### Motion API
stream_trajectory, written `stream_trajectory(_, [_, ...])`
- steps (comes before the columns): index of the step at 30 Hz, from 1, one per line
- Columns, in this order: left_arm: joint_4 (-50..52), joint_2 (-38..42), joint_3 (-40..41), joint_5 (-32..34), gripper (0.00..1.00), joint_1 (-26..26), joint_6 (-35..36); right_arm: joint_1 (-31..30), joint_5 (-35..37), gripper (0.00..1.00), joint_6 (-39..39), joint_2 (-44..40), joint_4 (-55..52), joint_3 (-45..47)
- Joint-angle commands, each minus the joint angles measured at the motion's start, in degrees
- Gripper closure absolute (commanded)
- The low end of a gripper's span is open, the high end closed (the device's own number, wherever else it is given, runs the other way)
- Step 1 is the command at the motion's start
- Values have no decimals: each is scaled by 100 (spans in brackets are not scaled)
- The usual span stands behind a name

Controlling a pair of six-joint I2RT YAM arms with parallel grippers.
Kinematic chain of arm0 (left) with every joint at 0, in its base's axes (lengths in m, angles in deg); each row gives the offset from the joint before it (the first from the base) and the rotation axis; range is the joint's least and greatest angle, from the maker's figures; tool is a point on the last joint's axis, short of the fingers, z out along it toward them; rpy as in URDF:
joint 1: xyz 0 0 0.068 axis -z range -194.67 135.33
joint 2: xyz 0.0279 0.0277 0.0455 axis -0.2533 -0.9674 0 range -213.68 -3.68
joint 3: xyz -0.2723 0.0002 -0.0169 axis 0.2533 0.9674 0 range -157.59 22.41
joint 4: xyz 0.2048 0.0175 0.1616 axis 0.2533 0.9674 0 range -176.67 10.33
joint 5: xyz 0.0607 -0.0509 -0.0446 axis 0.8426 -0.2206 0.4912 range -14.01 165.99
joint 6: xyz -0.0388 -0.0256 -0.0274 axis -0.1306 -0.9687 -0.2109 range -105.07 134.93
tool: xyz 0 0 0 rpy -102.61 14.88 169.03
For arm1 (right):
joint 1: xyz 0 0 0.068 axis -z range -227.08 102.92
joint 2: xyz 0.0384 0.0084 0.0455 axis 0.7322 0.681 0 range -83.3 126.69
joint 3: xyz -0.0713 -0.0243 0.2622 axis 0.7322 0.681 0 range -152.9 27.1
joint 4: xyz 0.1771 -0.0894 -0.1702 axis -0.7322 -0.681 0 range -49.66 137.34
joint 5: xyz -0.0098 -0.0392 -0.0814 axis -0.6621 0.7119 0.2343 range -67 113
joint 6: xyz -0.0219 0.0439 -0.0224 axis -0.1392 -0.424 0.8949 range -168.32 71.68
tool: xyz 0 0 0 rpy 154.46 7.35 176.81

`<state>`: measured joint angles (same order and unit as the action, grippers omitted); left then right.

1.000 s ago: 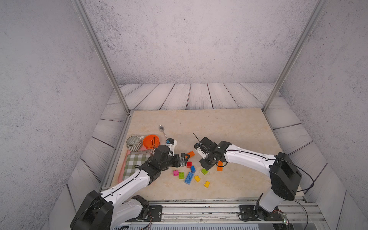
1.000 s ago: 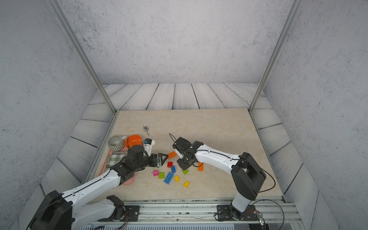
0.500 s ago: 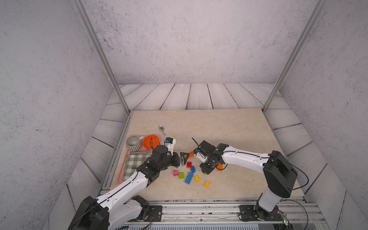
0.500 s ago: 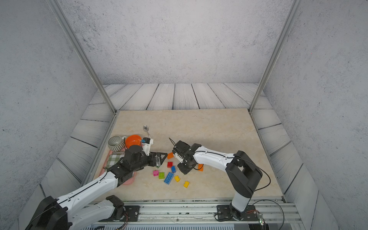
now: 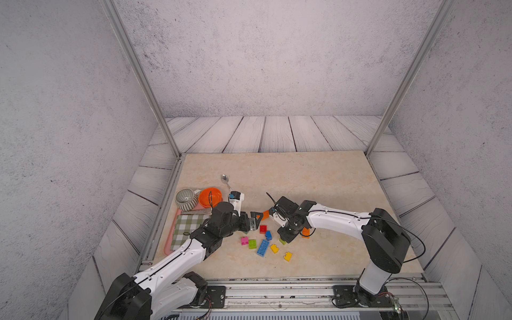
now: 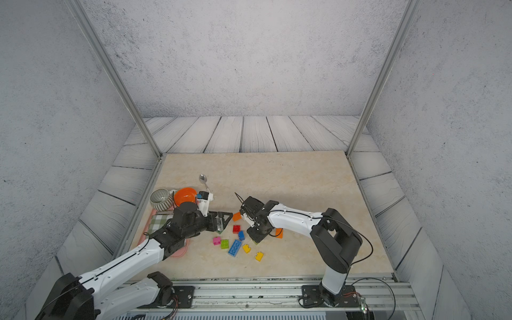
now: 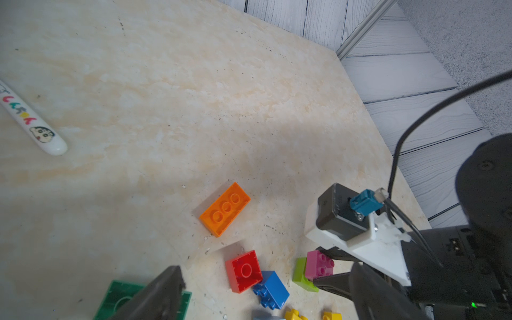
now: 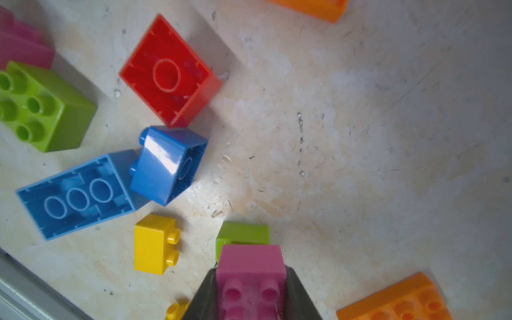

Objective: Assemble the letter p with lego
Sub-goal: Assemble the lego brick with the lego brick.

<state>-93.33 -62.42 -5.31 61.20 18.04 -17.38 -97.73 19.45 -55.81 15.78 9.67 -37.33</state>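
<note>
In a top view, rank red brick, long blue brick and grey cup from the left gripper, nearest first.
1. Red brick, just beside the left gripper tips.
2. Long blue brick, nearer the front rail.
3. Grey cup, behind, at the table's left edge.

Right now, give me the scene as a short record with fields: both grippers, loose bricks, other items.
Left gripper: open, empty, by a green brick
Right gripper: shut on a pink brick, a lime brick against it
Loose bricks: red brick, small blue brick, long blue brick, two yellow bricks, two orange bricks, loose pink brick, loose lime brick
Other items: spoon, orange bowl, striped cup, checked cloth
Letter P: not yet assembled
</note>
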Motion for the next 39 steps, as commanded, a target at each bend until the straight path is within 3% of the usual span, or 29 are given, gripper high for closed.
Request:
stream_trajectory(1, [-39, 73, 26, 28, 2, 16, 83, 14, 126, 100, -64, 289, -100, 26])
stream_trajectory(28, [-90, 46, 35, 39, 2, 16, 96, -52, -219, 100, 602, -140, -94, 133])
stream_trajectory(39, [-90, 60, 40, 55, 2, 12, 104, -137, 2, 100, 318, -76, -162, 97])
